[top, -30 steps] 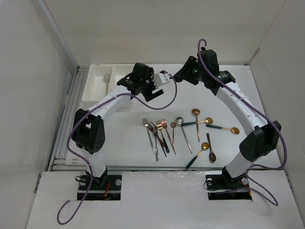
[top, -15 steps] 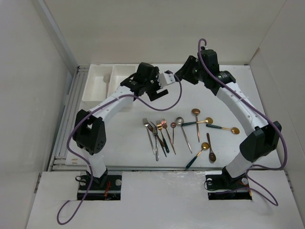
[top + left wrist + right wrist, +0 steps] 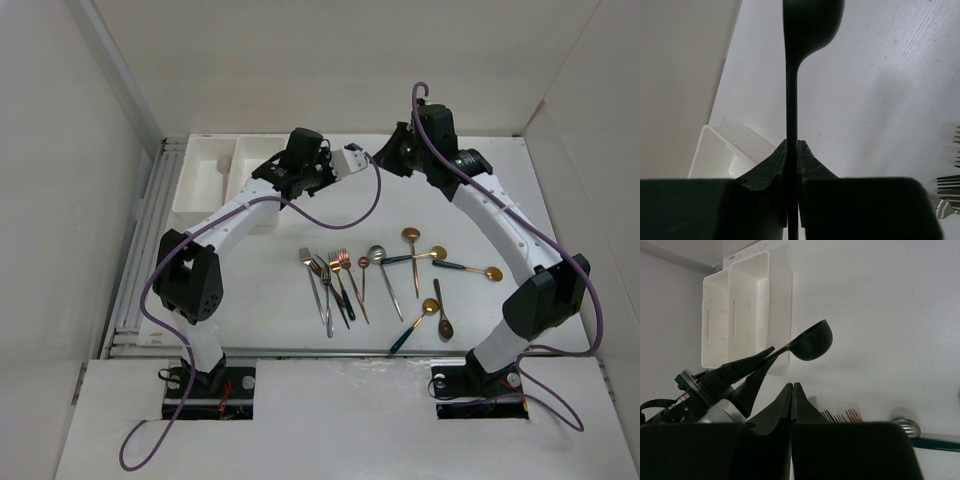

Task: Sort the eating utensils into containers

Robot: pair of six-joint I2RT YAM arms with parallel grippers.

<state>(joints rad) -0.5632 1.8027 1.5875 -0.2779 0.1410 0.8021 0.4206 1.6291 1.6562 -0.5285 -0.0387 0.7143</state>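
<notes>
White bins [image 3: 200, 182] are sitting on the table [image 3: 262, 292]. Just right of them, the left claw [image 3: 792, 145] is clamping a dark spoon [image 3: 791, 90] aloft by its handle, and the right claw [image 3: 791, 386] is pressing shut, empty. Other utensils [image 3: 343, 262] are lying nearer.

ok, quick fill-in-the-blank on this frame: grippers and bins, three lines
1. The left gripper is shut on a dark ____.
2. The right gripper is shut and holds ____.
3. The white containers sit at the far ____ corner of the table.
Missing words: spoon; nothing; left.
</notes>
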